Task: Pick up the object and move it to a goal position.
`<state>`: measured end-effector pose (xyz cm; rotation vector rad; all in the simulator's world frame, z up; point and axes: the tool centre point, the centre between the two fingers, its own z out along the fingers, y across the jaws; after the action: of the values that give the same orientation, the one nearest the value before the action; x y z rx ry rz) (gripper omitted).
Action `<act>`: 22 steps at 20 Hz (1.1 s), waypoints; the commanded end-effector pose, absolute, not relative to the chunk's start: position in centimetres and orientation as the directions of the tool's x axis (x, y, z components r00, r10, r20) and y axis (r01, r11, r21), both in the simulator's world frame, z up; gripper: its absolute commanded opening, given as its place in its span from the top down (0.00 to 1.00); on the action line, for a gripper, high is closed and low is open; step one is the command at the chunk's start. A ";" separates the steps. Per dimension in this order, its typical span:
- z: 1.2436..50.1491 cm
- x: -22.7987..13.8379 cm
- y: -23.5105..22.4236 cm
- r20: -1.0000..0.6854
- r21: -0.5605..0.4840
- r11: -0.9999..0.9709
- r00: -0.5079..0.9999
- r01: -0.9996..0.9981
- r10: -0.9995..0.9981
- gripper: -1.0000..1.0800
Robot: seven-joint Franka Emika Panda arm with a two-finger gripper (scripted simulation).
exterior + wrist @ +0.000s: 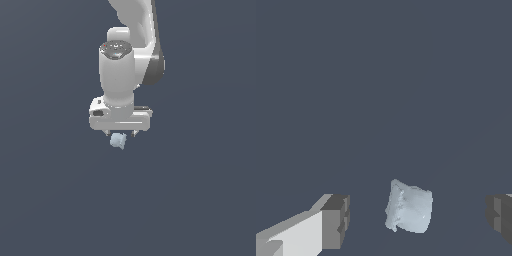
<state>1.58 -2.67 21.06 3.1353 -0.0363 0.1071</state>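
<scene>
The object is a tiny pale light-blue chunky block (118, 141) with rounded edges. In the exterior view it sits just below the white gripper (120, 134). In the wrist view the block (409, 207) lies between the two fingertips, apart from both, a little nearer one pad (336, 221) than the other pad (500, 218). The gripper (418, 220) is open, its jaws spread wide around the block without touching it. The arm hangs straight down over the block.
A plain dark grey-blue surface (200, 200) fills both views. No other objects, containers or edges show.
</scene>
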 end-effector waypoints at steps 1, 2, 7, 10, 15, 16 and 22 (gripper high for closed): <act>20.6 1.4 -2.6 0.065 0.003 -1.000 0.997 -0.027 -0.027 0.04; 20.4 1.2 -2.7 0.064 0.002 -0.999 0.997 -0.032 -0.031 0.04; 18.2 0.0 -3.2 0.053 -0.001 -0.998 0.996 -0.067 -0.067 0.04; 16.2 -1.3 -3.6 0.042 -0.003 -0.995 0.994 -0.099 -0.099 0.04; 12.5 -4.1 -4.4 0.021 -0.004 -0.986 0.986 -0.164 -0.164 0.04; 11.9 -4.6 -4.5 0.018 -0.003 -0.985 0.984 -0.175 -0.175 0.04; 9.5 -6.8 -5.0 0.004 -0.001 -0.975 0.975 -0.221 -0.221 0.04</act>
<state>-6.33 -4.92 10.00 3.1248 -0.3330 0.0089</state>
